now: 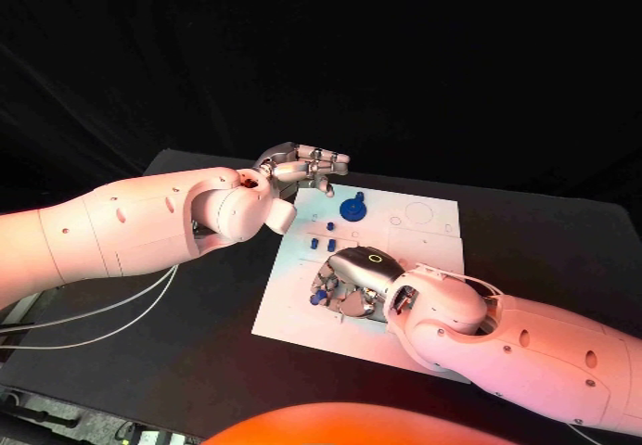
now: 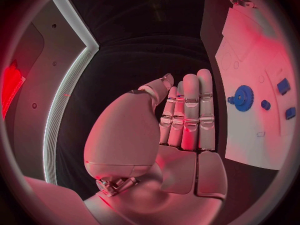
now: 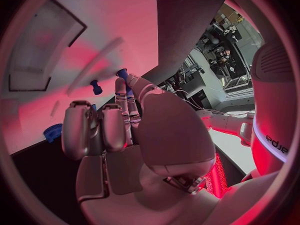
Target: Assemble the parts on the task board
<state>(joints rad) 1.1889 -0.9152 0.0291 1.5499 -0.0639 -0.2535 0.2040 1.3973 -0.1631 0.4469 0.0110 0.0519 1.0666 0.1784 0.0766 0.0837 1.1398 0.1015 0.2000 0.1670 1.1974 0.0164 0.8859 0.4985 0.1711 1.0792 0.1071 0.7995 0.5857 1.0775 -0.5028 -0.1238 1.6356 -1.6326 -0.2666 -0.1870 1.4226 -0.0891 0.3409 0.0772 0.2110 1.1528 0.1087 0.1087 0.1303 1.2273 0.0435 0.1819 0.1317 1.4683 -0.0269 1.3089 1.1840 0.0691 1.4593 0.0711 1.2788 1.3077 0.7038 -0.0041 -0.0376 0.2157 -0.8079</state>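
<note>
The white task board (image 1: 430,243) lies mid-table. A blue gear (image 1: 353,208) stands on its far part, and small blue pegs (image 1: 330,245) stand nearer the middle. My right hand (image 1: 356,281) hovers over the board's near left part, fingers curled. It pinches a small blue part (image 3: 122,74) at its fingertips, close to a standing blue peg (image 3: 95,87). My left hand (image 1: 302,168) hovers over the board's far left corner, fingers straight and holding nothing. The left wrist view shows the gear (image 2: 242,98) and small blue pieces (image 2: 283,86) beside that hand (image 2: 187,115).
White cables (image 1: 123,306) trail over the black table (image 1: 200,362) under my left arm. The board's far right part bears a round outline (image 1: 418,213) and other faint marks. My right forearm (image 1: 535,352) covers the board's near right corner.
</note>
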